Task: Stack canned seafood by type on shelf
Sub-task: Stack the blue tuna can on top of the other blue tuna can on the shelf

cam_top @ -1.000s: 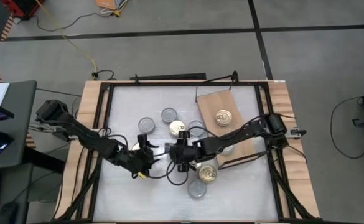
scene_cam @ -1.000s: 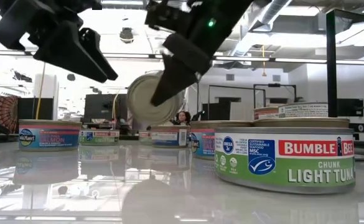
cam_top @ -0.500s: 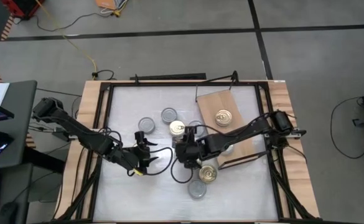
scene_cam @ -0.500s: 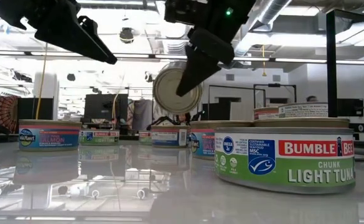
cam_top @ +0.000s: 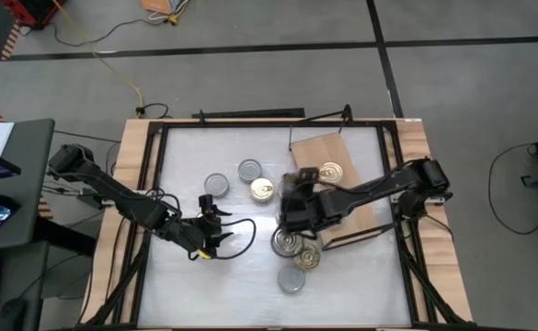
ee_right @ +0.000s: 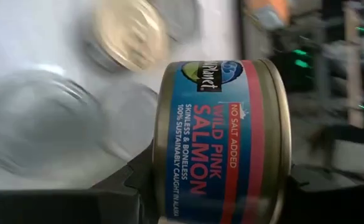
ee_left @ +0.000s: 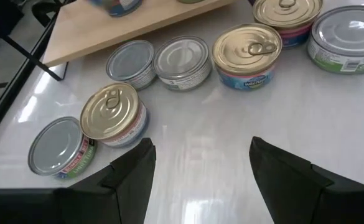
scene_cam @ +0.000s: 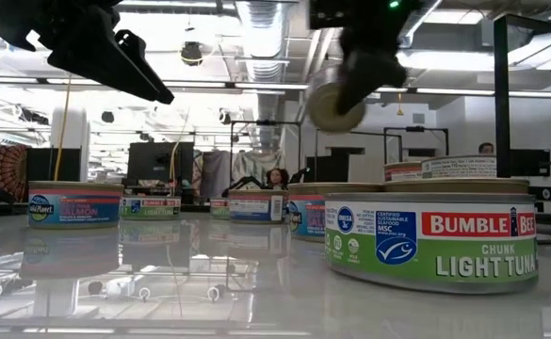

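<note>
Salmon tin [ee_right: 222, 140] — its label reads wild pink salmon — sits pinched between the fingers of the right gripper [cam_top: 293, 184], lifted clear of the white tabletop [cam_top: 186, 285] and turned on its side. In the low view it hangs high, its round end facing the camera. From above it is just at the near edge of the shelf [cam_top: 360, 156], the light-brown board on the table's right side, where one gold-lidded tin [cam_top: 331, 172] already rests. Other tins lie loose around it: two silver-lidded ones [cam_top: 217, 184] and a gold one [cam_top: 263, 189] to the left of the held tin, three more [cam_top: 292, 279] clustered below the right arm. A Bumble Bee tuna tin [scene_cam: 432, 235] fills the low view's foreground. The left gripper [cam_top: 215, 221] hovers left of centre with its fingers spread and nothing between them. The right arm covers part of the shelf and the tins beneath it — how many lie there cannot be told.
</note>
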{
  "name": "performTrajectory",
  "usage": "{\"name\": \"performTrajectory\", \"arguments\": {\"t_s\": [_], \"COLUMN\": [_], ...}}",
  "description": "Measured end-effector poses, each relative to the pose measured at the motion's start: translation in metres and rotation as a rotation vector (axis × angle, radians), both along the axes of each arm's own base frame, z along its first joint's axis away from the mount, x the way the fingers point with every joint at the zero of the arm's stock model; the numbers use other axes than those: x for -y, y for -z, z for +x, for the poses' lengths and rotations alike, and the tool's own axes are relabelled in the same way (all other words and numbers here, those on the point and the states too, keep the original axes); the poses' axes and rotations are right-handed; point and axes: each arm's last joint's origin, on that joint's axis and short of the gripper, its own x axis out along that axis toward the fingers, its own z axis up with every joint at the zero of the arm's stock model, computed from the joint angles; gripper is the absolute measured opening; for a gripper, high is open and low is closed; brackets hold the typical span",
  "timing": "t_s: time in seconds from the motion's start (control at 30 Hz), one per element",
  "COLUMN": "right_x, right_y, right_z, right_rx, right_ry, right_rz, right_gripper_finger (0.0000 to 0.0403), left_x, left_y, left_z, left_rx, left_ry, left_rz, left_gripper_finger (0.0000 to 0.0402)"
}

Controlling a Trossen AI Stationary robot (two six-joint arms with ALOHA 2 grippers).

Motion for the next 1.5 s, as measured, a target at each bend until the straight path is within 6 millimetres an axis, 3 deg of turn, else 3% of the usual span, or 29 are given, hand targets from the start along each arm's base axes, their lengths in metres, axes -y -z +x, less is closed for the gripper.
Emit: {"name": "performTrajectory", "arguments": {"t_s": [0.17,0.43,0.63,0.83,1.1,1.5], "right_x": [0.016,0.041,0.054,0.066,0.076,0.076], "right_y": [-0.004,0.025,0.033,0.036,0.038,0.039], "right_z": [-0.027,-0.061,-0.077,-0.079,-0.071,-0.072], "right_rx": [-0.115,-0.201,-0.202,-0.223,-0.190,-0.216], "right_ry": [0.133,0.213,0.248,0.254,0.255,0.252], "right_rz": [-0.060,-0.074,-0.047,-0.044,-0.003,0.076], "right_gripper_finger": [0.0215,0.0212,0.0218,0.0214,0.0245,0.0256], "left_x": [0.000,0.000,0.000,0.000,0.000,0.000], "left_y": [0.000,0.000,-0.001,-0.001,-0.001,-0.001], "left_z": [0.000,0.000,0.000,0.001,0.000,0.000], "left_rx": [0.000,0.001,0.005,0.014,0.011,0.009], "left_ry": [0.000,0.000,-0.002,-0.007,-0.007,-0.006], "left_rz": [0.000,0.000,0.015,0.022,0.023,0.024], "left_gripper_finger": [0.0249,0.0249,0.0249,0.0249,0.0249,0.0249]}}
